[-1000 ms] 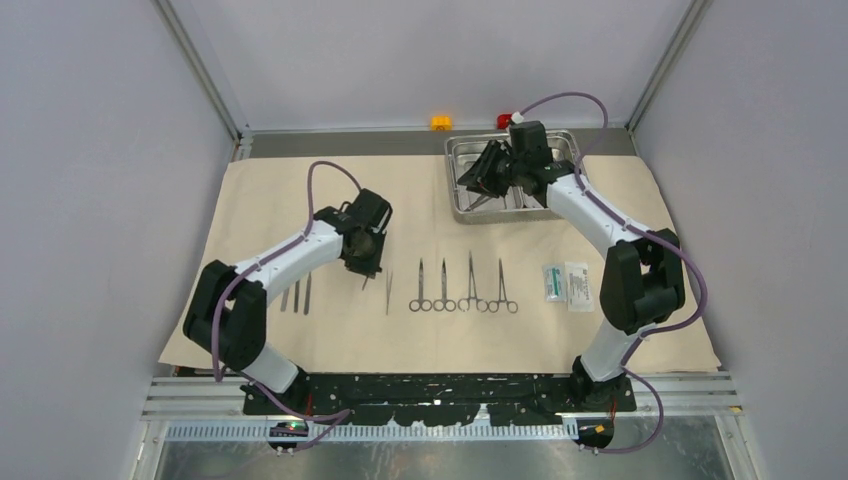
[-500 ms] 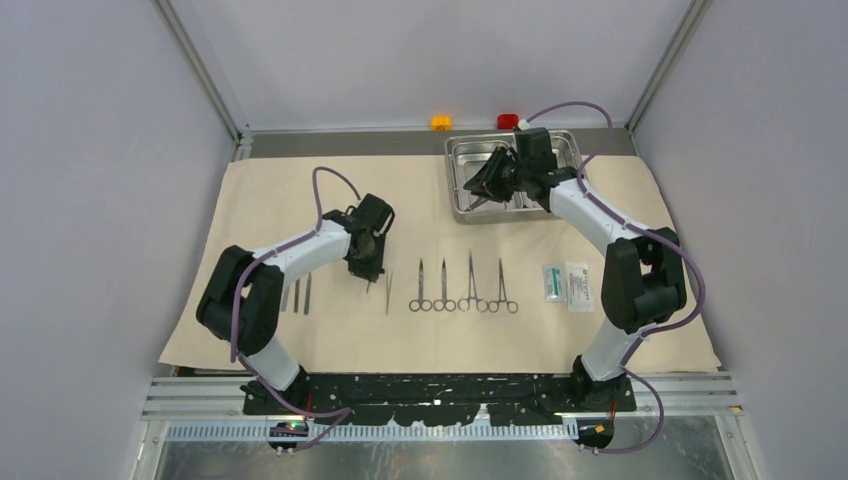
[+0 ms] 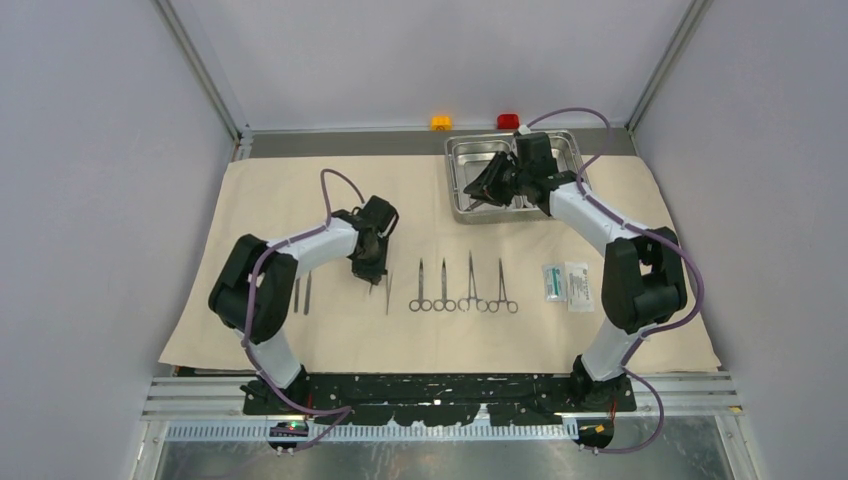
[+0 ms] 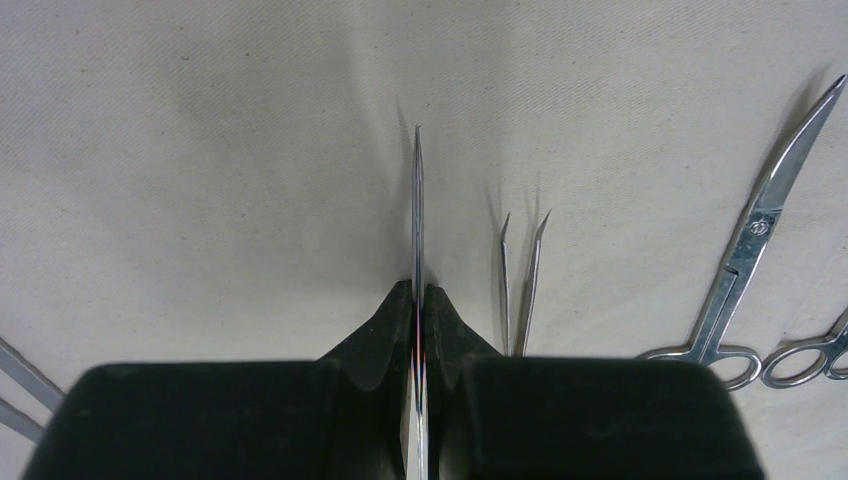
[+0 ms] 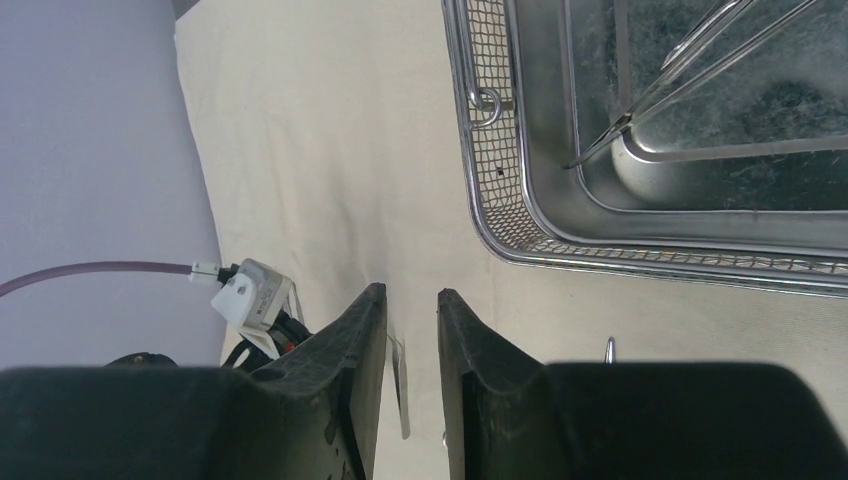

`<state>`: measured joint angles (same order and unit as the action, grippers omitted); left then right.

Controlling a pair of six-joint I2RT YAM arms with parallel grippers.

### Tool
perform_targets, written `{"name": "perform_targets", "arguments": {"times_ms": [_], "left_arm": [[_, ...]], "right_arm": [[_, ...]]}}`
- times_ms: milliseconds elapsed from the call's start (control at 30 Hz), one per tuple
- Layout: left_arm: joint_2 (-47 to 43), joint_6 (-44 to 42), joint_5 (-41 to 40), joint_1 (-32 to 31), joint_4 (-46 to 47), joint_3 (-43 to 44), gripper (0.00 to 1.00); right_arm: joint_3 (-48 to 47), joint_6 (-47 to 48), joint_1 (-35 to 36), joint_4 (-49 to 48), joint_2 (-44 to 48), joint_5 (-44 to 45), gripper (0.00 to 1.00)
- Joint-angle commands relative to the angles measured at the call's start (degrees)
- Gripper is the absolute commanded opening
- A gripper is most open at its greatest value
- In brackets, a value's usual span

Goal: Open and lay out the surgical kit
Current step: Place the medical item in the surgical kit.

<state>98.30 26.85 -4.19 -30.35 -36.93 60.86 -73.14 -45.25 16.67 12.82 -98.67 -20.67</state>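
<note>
- Left gripper (image 4: 418, 290): jaws pressed together on a thin steel instrument (image 4: 417, 200). In the left wrist view I see it edge-on, its point sticking out ahead of the fingertips above the big beige cloth (image 4: 200, 150). No view tells me which kind of tool it is.
- Right gripper (image 5: 410, 295): jaws partly apart, nothing between them. Only the right wrist view shows this; from overhead the wrist hides the gap.
- The overhead view places the right gripper above the left part of the shiny two-compartment steel tray (image 3: 468, 158), which sits at the far right of the cloth. The right wrist view adds a mesh rim around the tray and slim steel tools (image 5: 690, 60) lying inside.
- Left wrist view: steel tweezers (image 4: 505, 290) lie flat just right of the held instrument, apart from it.
- The overhead view gives the full layout:
  - a row of two scissors and two ring-handled steel clamps (image 3: 444, 283) at mid-cloth;
  - two straight steel handles (image 3: 307, 292) left of the left gripper;
  - two small white/teal packets (image 3: 578, 285) right of the clamps.
- A small orange block (image 3: 441, 122) and a red block (image 3: 508, 121) sit beyond the cloth's far edge.
</note>
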Motion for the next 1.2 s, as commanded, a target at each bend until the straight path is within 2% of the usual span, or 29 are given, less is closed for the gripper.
{"name": "perform_targets", "arguments": {"times_ms": [0,167,333,467,900,1167], "left_arm": [[0.89,1.12,1.38,0.21,0.71,2.09,0.00],[0.61,1.69,2.18,0.37,1.28,0.97,0.01],[-0.19,2.15,3.92,1.06,2.43,-0.81,0.14],[-0.67,2.49,3.92,1.43,2.94,-1.71,0.18],[-3.52,3.40,3.59,1.82,4.55,-4.79,0.21],[-5.65,4.56,5.24,1.96,3.66,-5.16,0.18]], "right_arm": [[-0.07,-0.36,-0.35,-3.15,3.70,-0.34,0.31],[0.28,-0.37,-0.59,-3.40,3.59,-0.34,0.30],[0.04,-0.71,-0.73,-3.45,2.77,-0.68,0.30],[-0.20,-0.90,-0.76,-3.38,2.13,-0.91,0.30],[-0.24,-1.06,-0.80,-3.36,1.64,-1.09,0.30],[-0.62,-1.07,-0.78,-3.47,0.59,-1.35,0.30]]}}
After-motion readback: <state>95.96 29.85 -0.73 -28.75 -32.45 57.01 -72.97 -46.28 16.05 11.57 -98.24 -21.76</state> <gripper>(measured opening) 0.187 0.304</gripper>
